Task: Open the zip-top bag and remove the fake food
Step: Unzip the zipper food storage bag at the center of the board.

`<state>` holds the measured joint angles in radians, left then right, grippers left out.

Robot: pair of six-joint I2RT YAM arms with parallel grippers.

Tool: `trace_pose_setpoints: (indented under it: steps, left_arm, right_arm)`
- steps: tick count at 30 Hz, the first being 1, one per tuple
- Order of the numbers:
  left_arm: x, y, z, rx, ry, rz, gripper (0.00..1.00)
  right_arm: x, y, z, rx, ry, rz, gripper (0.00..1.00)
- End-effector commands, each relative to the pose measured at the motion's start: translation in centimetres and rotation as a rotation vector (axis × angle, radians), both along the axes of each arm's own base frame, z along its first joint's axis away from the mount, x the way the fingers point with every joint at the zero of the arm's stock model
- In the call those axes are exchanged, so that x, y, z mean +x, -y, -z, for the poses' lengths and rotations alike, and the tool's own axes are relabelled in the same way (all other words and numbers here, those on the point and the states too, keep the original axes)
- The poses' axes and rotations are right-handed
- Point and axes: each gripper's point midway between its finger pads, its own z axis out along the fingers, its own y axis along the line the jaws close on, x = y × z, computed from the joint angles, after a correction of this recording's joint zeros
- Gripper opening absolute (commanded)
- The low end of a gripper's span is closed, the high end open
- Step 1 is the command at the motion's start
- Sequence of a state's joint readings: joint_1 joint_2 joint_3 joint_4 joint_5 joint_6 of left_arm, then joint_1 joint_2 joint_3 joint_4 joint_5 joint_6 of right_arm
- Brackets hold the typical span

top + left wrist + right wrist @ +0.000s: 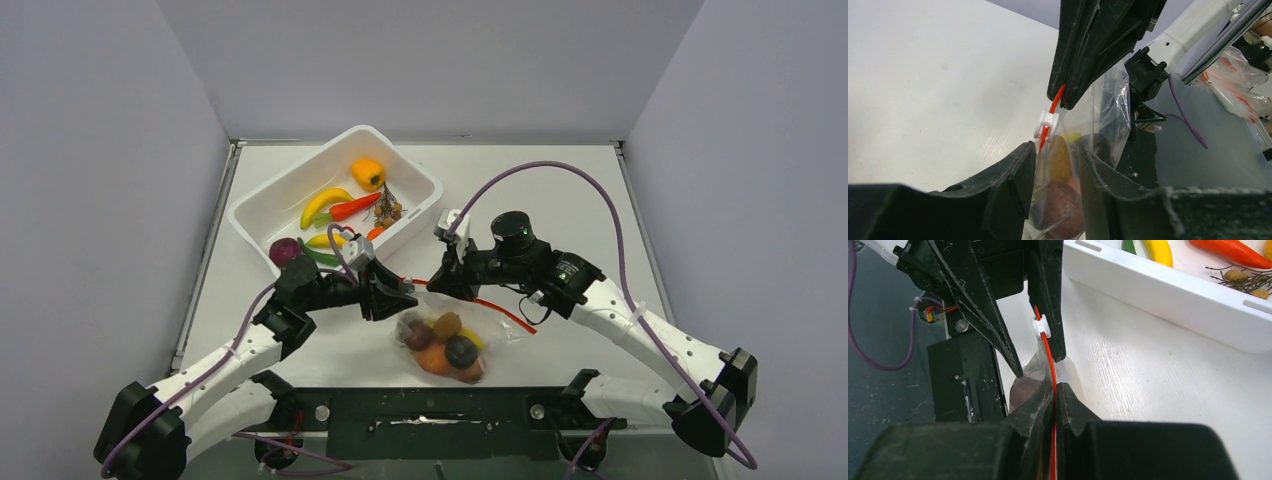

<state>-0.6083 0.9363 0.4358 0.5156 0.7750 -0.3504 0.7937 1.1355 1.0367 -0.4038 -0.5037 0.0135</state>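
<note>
Right gripper [1054, 389] is what I check first: on its wrist view its two fingers are pressed together on the red zip strip [1052, 365] of the zip-top bag [1113, 102], so it is clamped on that strip with no gap I can see. Left gripper [1055, 150] faces it from the left, nearly tip to tip, and its jaws stand apart. The clear plastic of the bag's top passes between its fingers, and I see no pinch. A small white slider [1041, 326] sits on the strip, touching the inner face of one left finger, just beyond the spot where my right gripper holds. From the overhead view the strip runs on to the right past the right gripper and down onto the table [560, 200]. The bag's body is at the near middle of the table between the two arms, just below the meeting grippers. The fake food [447, 345] is inside it, bunched together; I make out dark purple, brown and orange pieces and a bit of yellow. Farther off and to the left sits a white tub [1158, 290], holding a yellow banana [322, 205], a red chili [355, 207], an orange piece and some other toy pieces.
</note>
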Motion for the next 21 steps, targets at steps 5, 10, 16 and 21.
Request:
trace_pose_setpoints:
  steps: [5,10,16,21]
  left_arm:
    - [-0.9,0.1,-1.7,-0.074,0.052,0.034,0.21]
    - [-0.9,0.0,-2.8,-0.137,0.054,0.023,0.0]
    - [-0.9,0.0,-3.0,-0.142,0.038,0.018,0.0]
    - [-0.9,0.0,-3.0,-0.139,0.032,0.016,0.0]
  right_arm:
    - [-0.6,-0.3,-3.1,0.117,0.068,-0.011,0.0]
    - [-0.6,-0.2,-3.4,0.123,0.065,0.002,0.03]
    - [-0.4,-0.7,-4.2,0.137,0.083,0.003,0.39]
    - [-0.2,-2.0,-4.8,0.125,0.14,-0.038,0.56]
